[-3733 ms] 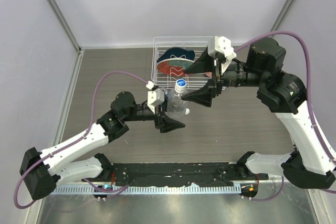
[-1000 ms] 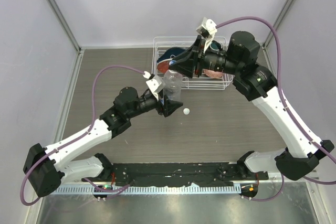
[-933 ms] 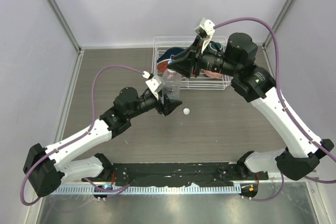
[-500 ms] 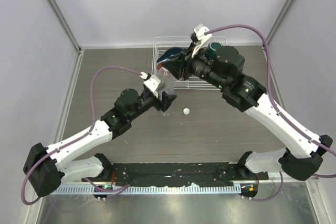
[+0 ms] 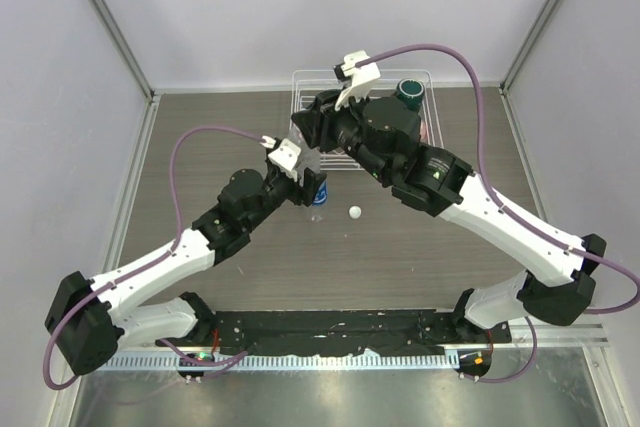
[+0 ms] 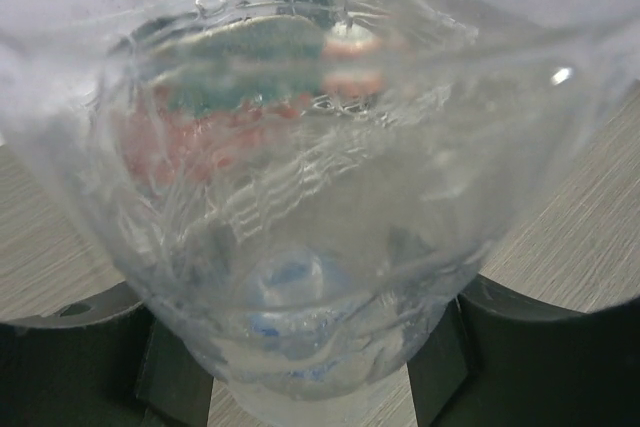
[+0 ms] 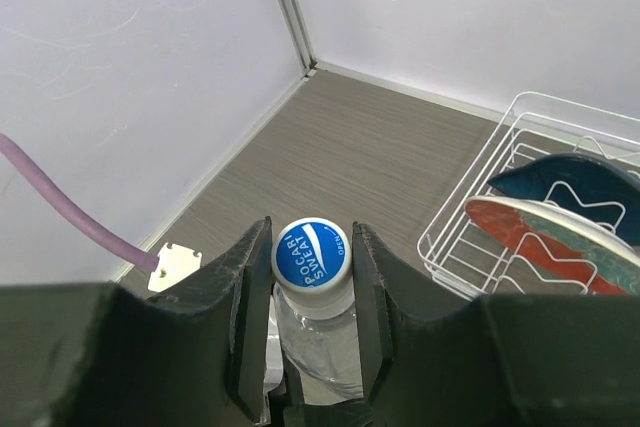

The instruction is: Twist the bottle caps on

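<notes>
Right jaws now astride (plastic?) cap [image 7: 311, 252]

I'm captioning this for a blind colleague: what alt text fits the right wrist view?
The right gripper is closed on a blue round plastic cap with white lettering, sitting atop a clear plastic bottle. Behind, on the grey wood-grain table, a white wire rack holds coloured plates.

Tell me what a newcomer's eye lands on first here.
A clear bottle is caught between both tools in the middle of the table: the left tool grips its body, and the right tool is clamped on its blue cap. A loose white cap lies just right of them, nearer than the wire rack.
</notes>
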Robot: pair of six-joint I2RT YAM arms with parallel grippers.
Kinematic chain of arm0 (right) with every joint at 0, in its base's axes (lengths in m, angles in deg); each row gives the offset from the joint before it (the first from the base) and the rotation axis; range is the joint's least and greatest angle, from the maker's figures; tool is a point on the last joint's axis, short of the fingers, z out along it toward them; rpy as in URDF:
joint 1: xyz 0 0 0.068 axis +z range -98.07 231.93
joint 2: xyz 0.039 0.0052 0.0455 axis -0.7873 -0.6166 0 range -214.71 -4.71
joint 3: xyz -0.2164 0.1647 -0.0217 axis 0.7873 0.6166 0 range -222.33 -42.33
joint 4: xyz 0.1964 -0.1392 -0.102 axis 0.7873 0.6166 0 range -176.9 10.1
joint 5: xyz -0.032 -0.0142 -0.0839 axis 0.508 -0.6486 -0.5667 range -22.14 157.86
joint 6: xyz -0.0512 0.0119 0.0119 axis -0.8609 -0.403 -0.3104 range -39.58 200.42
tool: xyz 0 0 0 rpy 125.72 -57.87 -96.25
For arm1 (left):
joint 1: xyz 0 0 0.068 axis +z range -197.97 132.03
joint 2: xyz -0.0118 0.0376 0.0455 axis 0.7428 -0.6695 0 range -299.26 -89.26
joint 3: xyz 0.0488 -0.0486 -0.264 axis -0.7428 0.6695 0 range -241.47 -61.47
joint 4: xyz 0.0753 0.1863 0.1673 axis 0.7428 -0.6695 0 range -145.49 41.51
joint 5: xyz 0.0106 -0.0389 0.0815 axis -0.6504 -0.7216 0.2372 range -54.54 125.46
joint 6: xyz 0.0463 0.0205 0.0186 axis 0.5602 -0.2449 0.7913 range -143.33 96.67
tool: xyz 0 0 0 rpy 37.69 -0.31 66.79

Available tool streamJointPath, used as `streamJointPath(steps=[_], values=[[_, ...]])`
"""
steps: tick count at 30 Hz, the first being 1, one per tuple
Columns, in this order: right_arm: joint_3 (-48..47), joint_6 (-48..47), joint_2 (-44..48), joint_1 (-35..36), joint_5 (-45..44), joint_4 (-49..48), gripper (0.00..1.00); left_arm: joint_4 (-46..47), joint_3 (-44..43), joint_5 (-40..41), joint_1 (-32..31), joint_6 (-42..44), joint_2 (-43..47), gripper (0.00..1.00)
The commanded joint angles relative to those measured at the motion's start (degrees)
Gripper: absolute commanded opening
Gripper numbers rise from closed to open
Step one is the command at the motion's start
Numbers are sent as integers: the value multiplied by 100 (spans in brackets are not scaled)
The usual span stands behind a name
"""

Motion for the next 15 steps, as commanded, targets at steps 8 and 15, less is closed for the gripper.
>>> streamJointPath(steps=[8,15], values=[[-657,353,-221,168,-475,1117,40,1250,29,75,25,110,253,0],[-1246,98,-11,168,-71,1293,62,925,266,-750,131,110,446,0]])
